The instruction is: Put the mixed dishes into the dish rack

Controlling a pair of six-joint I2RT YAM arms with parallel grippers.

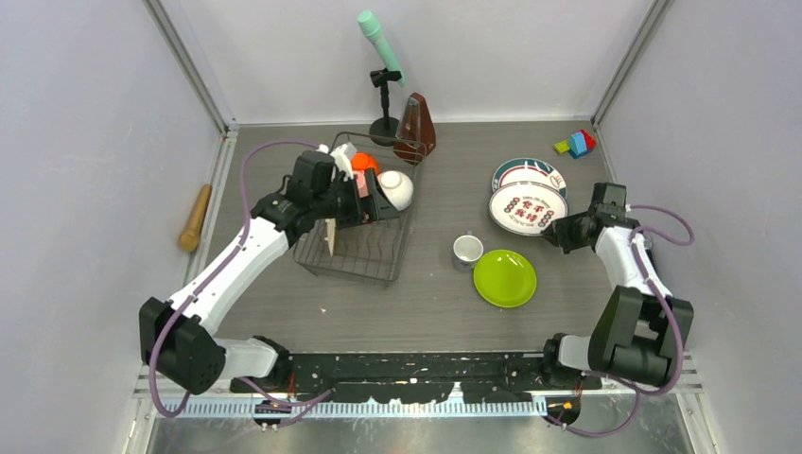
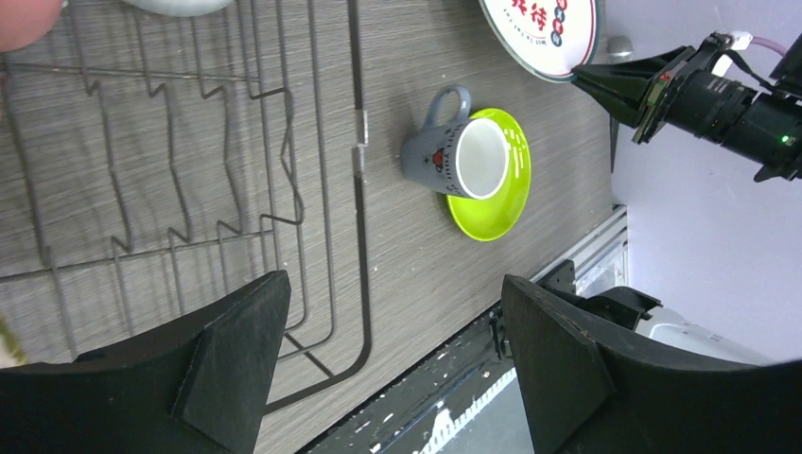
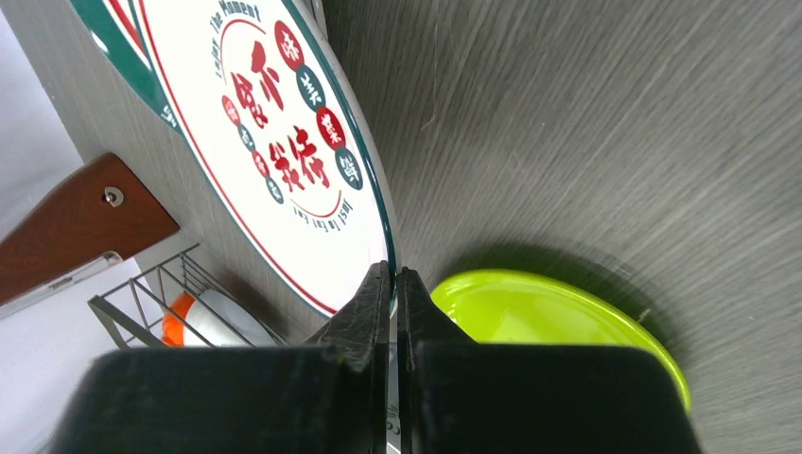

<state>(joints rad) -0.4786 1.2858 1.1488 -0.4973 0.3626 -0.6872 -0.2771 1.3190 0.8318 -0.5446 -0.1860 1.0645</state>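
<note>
Dish rack (image 1: 355, 260): bowls (image 1: 397, 189) inside; left gripper (image 2: 392, 288) wide-open, right gripper (image 3: 392, 276) tight on white plate (image 3: 274, 161)

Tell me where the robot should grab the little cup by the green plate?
Probably its rim, from straight above: the small cup stands upright, mouth open, so its wall can be pinched from inside and outside. Take the side away from the lime-green plate.

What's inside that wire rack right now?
An orange bowl and a white bowl sit at the far end of the rack, and a tan plate stands on edge. The left arm covers whatever lies beneath it.
</note>
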